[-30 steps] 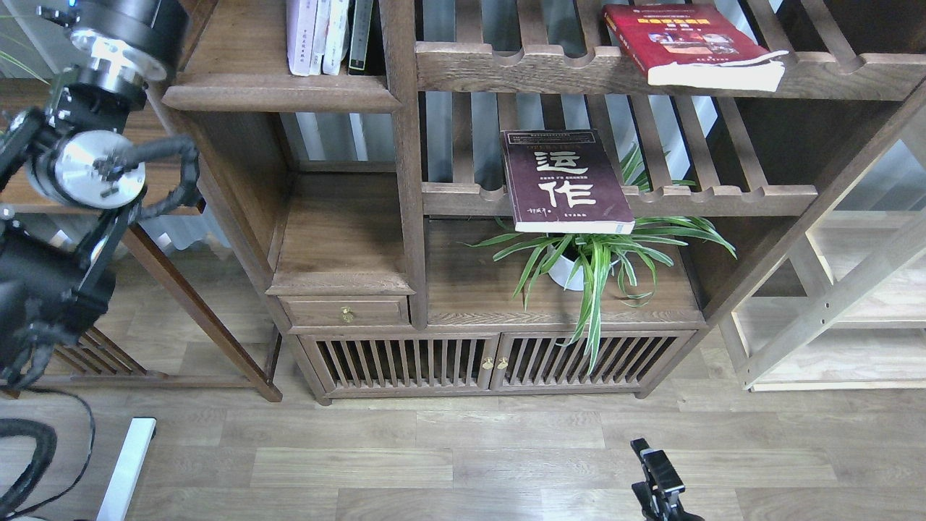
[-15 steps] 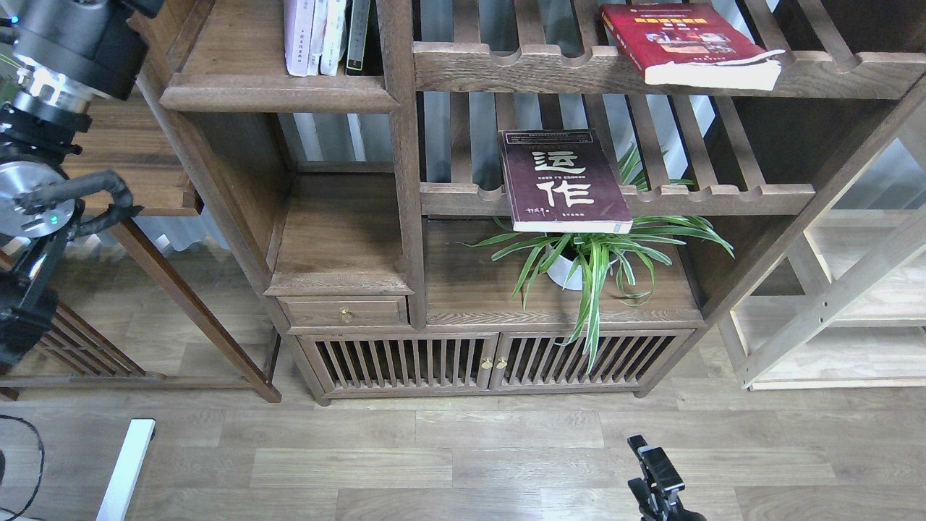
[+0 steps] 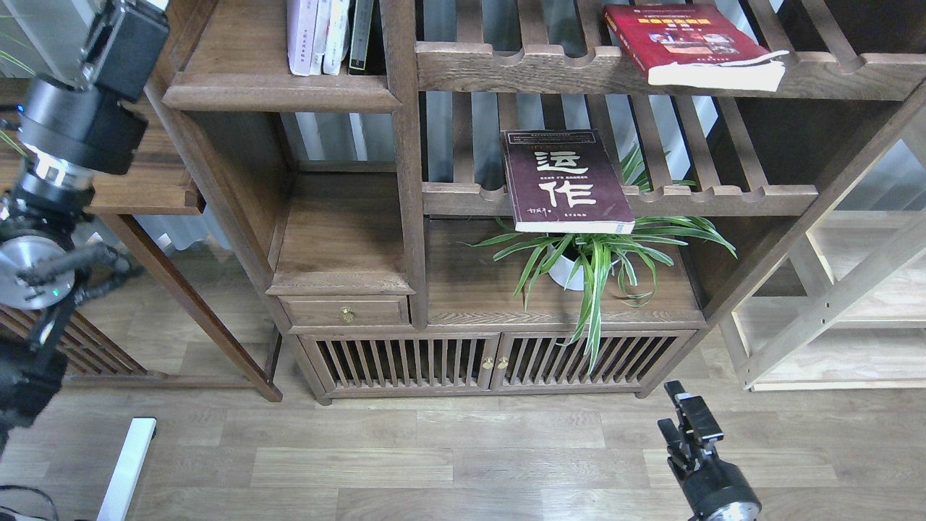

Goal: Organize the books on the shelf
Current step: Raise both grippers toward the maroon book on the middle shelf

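A pale lavender-white book stands upright with other books on the shelf, the dark brown compartment at top left. The dark maroon book with white characters lies flat on the middle slatted rack, its near end overhanging the rail. On the upper slatted rack at top right lies the thick red book. My left arm rises along the left edge and its far end leaves the top of the frame. My right gripper hovers low over the floor, holding nothing; its dark fingers are wide open.
A potted spider plant sits under the maroon book. Below are a small drawer and slatted cabinet doors. A pale wooden frame stands at right, a dark wooden stand at left.
My right gripper has risen and shifted right from the bottom edge. The left arm has lowered its gripper slightly. The books have not moved.
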